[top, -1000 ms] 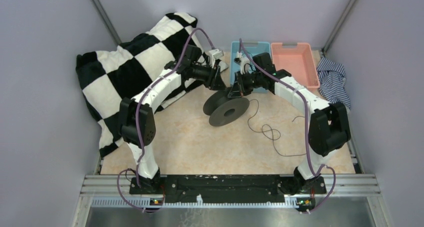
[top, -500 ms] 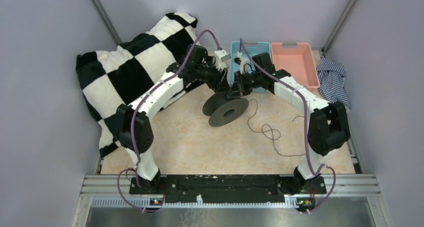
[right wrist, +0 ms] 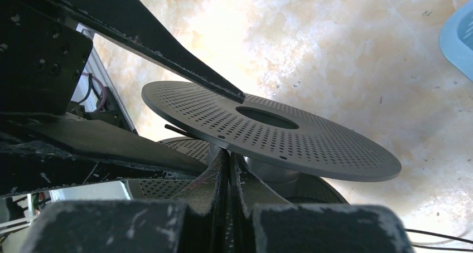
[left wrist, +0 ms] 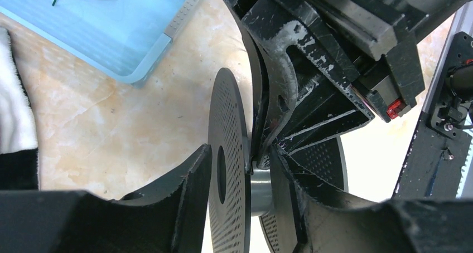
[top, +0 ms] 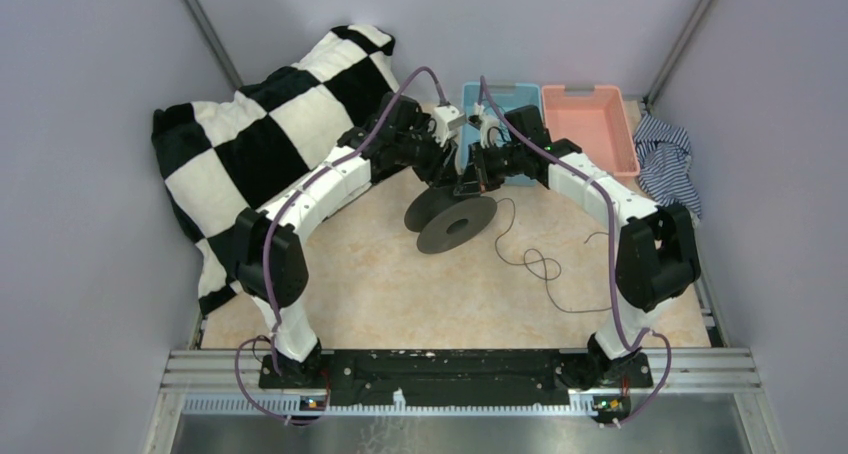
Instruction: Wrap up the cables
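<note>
The beige tabletop carries a checkered blanket at far left and a pink tray beside a blue tray at the far edge. At the centre a dark perforated spool sits tilted, with both arms meeting just above it.

The left claw stands partly open astride one flange of the spool. Whether it pinches that flange cannot be told.

The right claw is fully closed, its tips pushed between the two flanges against the hub. A thin black strand reaches those tips, but a grip on it cannot be confirmed.

The cable lies loose on the tabletop, to the right of the spool and on the near side of the right claw. Its length runs from the spool toward the near right through a figure-eight loop.
</note>
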`<control>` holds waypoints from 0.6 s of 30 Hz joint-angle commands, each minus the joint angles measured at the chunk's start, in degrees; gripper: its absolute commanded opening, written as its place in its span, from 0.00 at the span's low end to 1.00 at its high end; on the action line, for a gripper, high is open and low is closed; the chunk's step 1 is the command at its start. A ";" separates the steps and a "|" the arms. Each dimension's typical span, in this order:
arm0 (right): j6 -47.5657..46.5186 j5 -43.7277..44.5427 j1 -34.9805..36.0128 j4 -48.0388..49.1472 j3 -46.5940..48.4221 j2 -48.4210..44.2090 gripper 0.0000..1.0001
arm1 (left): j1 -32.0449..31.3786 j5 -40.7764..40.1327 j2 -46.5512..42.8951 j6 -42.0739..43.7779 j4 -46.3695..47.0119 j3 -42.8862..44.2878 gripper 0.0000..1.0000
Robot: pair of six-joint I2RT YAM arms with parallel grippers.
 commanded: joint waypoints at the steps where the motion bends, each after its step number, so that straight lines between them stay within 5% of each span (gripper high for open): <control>1: 0.27 -0.79 0.84 2.82 0.94 0.27 0.00 | -0.05 -0.56 -2.04 0.68 0.21 -0.46 0.47; 18: 0.49 -0.62 0.86 2.92 1.06 0.82 0.00 | -0.01 -2.38 -3.00 2.04 -0.64 -1.89 0.39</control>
